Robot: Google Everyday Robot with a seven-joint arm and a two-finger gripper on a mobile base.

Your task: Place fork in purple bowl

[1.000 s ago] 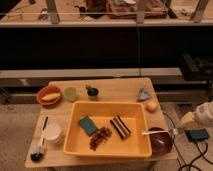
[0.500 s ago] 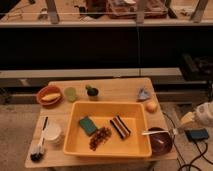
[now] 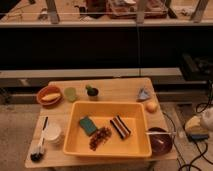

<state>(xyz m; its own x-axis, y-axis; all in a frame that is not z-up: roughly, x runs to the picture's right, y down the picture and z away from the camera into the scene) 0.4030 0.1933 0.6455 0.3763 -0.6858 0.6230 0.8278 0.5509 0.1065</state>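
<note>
**Wooden Table Layout: Fork Held Above Purple Bowl**

Wooden table (image 3: 115, 89), rectangular and pale-grained, is standing on a speckled floor in front of dark shelving. A yellow tub (image 3: 107, 151), rectangular with glossy plastic walls and rounded corners, is occupying the table's centre. Inside it are lying a green sponge (image 3: 88, 125), a dark block with pale stripes (image 3: 120, 126) and a brown crumbly heap (image 3: 100, 138).

The gripper (image 3: 194, 126) is showing as a pale, rounded shape off the table's right edge, level with the middle of the tub's right side. It is closed, and it is gripping the fork.

The purple bowl (image 3: 160, 144), round, glossy and dark maroon, is sitting at the table's near right corner, just beside the tub. The fork (image 3: 162, 133), slim and silvery, is being held roughly level above the bowl. One end is reaching toward the tub and the other is in the gripper, to the right. Fork and gripper are in contact.

An orange bowl (image 3: 50, 95) is sitting at the far left. A white cup (image 3: 52, 133) is standing beside a white-handled, black-bristled brush (image 3: 38, 148).
</note>
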